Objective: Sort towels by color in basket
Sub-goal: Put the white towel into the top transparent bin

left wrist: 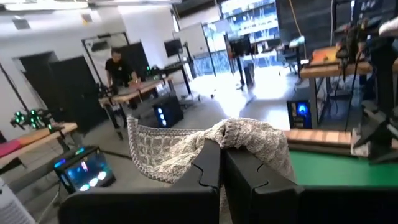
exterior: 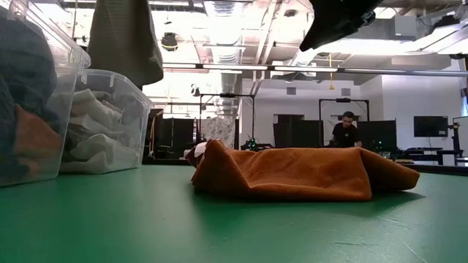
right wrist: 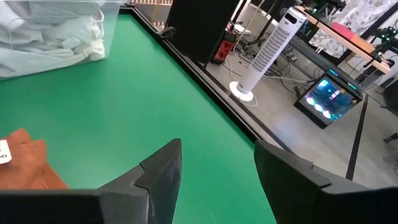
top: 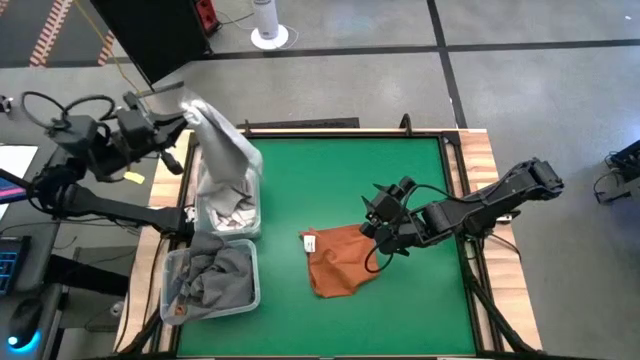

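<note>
From my low cam the rust-orange towel (exterior: 292, 174) lies crumpled on the table (exterior: 219, 226); overhead, the right gripper (top: 385, 232) hovers released beside it. Left gripper (left wrist: 222, 163) is clenched on the checked towel (left wrist: 186, 146) (above the white-towel bin (top: 228, 205)); greys fill the nearer bin (top: 210, 280).

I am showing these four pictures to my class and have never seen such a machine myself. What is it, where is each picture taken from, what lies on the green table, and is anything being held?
It is a robot with two dark arms at a green table, each ending in a two-fingered pincer. One picture looks down from above, one looks level across the tabletop, and two come from cameras on the arms' wrists.

On the table lies a rust-orange towel. At the table's left stand two clear bins: one with white towels, one with grey towels.

The left pincer is shut on a white-and-grey checked towel, which hangs above the white towels' bin. The right pincer is open and empty, beside the orange towel.
</note>
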You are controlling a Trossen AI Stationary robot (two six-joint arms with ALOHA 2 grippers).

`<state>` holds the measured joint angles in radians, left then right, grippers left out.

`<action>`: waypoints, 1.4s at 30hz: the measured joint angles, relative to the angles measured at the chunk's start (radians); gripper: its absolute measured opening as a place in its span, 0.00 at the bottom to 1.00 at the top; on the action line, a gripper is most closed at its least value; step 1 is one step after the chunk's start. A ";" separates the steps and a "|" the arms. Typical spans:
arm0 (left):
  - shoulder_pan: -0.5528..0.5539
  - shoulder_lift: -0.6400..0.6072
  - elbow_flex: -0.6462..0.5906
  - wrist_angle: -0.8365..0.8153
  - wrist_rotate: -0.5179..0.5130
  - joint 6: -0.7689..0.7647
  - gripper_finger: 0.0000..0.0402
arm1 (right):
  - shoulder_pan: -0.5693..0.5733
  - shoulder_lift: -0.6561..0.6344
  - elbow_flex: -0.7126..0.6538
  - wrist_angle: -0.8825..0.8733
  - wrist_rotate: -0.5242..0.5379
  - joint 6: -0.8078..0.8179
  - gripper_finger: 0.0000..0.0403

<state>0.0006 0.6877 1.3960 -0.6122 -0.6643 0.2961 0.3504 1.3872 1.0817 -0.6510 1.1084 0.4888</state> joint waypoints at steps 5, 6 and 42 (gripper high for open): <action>0.000 0.015 0.001 -0.178 0.037 -0.147 0.00 | 0.000 0.000 0.000 0.000 0.000 -0.009 0.58; 0.000 0.017 0.001 -0.253 0.056 -0.203 0.00 | 0.000 0.000 0.000 0.000 0.000 -0.009 0.58; 0.364 0.417 -0.533 -0.527 0.561 -0.220 0.00 | -0.007 0.000 -0.006 0.060 -0.015 -0.037 0.58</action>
<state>0.3643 1.1048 0.8631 -1.1395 -0.1038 0.0757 0.3438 1.3874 1.0752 -0.5907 1.0938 0.4515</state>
